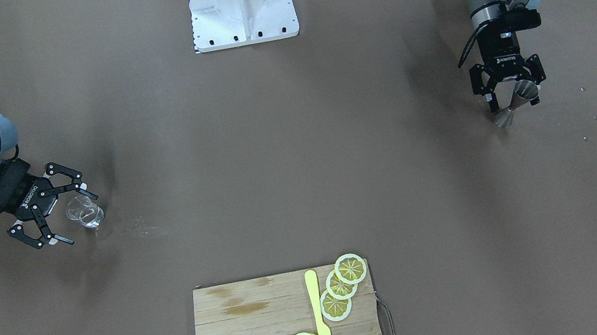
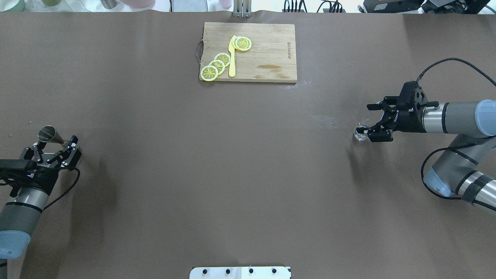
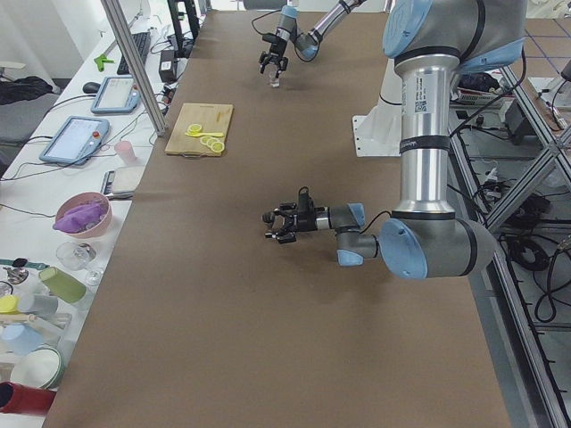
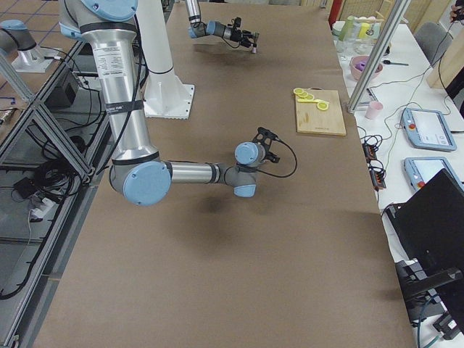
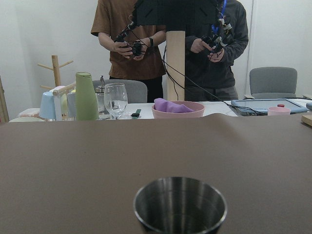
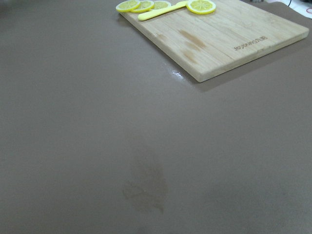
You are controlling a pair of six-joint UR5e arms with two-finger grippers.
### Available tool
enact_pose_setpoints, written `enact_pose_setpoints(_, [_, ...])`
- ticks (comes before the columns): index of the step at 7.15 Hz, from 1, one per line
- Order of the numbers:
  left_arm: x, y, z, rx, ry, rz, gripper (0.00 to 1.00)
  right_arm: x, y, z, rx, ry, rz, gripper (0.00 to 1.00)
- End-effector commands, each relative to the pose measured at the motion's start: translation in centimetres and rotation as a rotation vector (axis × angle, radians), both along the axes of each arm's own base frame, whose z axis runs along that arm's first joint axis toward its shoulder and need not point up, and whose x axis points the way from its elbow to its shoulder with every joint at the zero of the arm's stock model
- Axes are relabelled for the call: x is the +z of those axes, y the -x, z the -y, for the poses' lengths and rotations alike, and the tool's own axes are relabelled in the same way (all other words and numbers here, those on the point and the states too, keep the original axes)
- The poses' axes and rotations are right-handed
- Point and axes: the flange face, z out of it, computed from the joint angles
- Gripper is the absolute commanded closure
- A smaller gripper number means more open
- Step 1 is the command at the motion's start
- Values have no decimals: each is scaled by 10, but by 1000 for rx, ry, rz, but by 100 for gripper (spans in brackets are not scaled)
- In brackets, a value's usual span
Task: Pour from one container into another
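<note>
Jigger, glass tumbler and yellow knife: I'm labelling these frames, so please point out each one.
jigger (image 2: 51,135), overhead view, cone wall behind its open mouth.
glass tumbler (image 1: 83,212), front-facing view, its clear side wall.
yellow knife (image 1: 319,321), front-facing view, midway along its length.

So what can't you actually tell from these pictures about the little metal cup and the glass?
- The jigger's contents: the left wrist view cuts it off at the bottom edge, and it is too small in the other views.
- The glass's contents: it is clear and tiny in the front view, and absent from the right wrist view.
- Whether the right gripper touches the glass: in the overhead view the gripper overlaps it.
</note>
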Motion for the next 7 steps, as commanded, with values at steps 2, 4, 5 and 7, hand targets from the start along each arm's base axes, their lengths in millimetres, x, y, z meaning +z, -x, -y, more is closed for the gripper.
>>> enact_pose_setpoints(2, [0,-1,0,-8,-2,0,8,13,12,-14,4,-60,38,2])
enact_pose_setpoints(4, [0,-2,0,-8,-2,-3,8,18,6,-17,18,-77,40,2])
enact_pose_setpoints(5, [-1,-3,0,-7,-3,-4,8,18,2,-16,53,-84,52,2])
enact_pose_setpoints(7, [1,-4,-1,-4,-1,-4,15,22,1,-14,100,-71,59,2])
